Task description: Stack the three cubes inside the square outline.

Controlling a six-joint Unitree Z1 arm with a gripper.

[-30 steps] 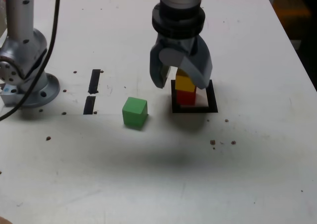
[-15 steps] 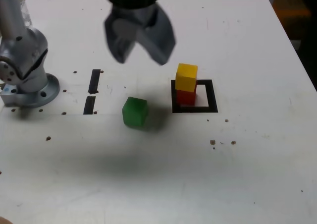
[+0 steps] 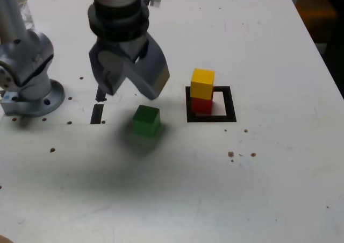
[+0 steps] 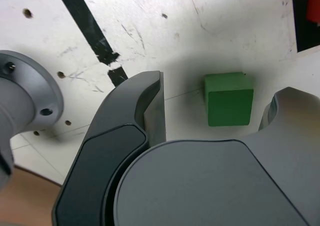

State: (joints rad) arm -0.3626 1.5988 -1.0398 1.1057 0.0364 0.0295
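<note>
White and matte, the flat tabletop (image 3: 177,200) fills almost everything we see, scuffed with fine scratches and dotted with small dark holes and specks. At the exterior view's right edge it ends against a dim strip of room where we can make out only an orange shape. We find no brand, label or readable writing on any object.

Our grey metal arm base (image 3: 29,81) is bolted down at the exterior view's left, and two short black tape strips (image 3: 99,100) lie end to end just beside it.

We see the grey two-fingered gripper (image 3: 129,94) hanging above the table, pointing down, its jaws spread apart and holding nothing. The small matte green cube (image 3: 146,120) sits on the bare table just below and toward the exterior view's right of the fingertips, untouched. In the wrist view the green cube (image 4: 228,99) lies on the table in the gap between the two fingers (image 4: 145,111), clear of both.

Near the green cube, toward the exterior view's right, the square outline of black tape with a white centre (image 3: 231,107) holds the small matte red cube (image 3: 201,105) in its left part, with the small matte yellow cube (image 3: 202,84) stacked on top
</note>
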